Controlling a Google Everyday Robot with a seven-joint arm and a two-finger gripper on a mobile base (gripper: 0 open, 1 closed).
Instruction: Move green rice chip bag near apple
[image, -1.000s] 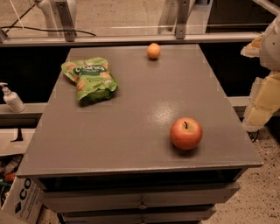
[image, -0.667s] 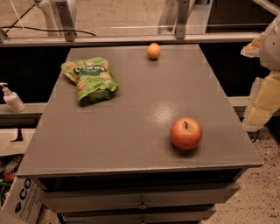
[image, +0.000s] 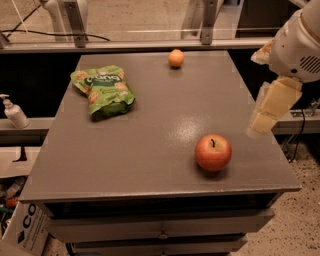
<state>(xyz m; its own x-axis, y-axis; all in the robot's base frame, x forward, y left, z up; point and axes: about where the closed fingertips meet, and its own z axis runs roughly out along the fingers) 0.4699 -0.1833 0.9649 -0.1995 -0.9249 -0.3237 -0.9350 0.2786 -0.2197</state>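
The green rice chip bag (image: 103, 90) lies flat on the far left part of the grey table (image: 150, 150), white lettering facing up. The apple (image: 213, 152), red-orange with a dark stem, stands near the front right of the table. The bag and the apple are far apart. My gripper (image: 261, 124) hangs from the white arm (image: 300, 45) at the table's right edge, pointing down, just right of and above the apple. It holds nothing and is far from the bag.
A small orange fruit (image: 175, 58) sits near the table's far edge. A soap dispenser (image: 14, 112) stands on a ledge to the left. A cardboard box (image: 25, 230) is on the floor at front left. Drawers run below the tabletop.
The arm and gripper have moved left, in over the table's right edge. The bag, apple and orange fruit have not moved.
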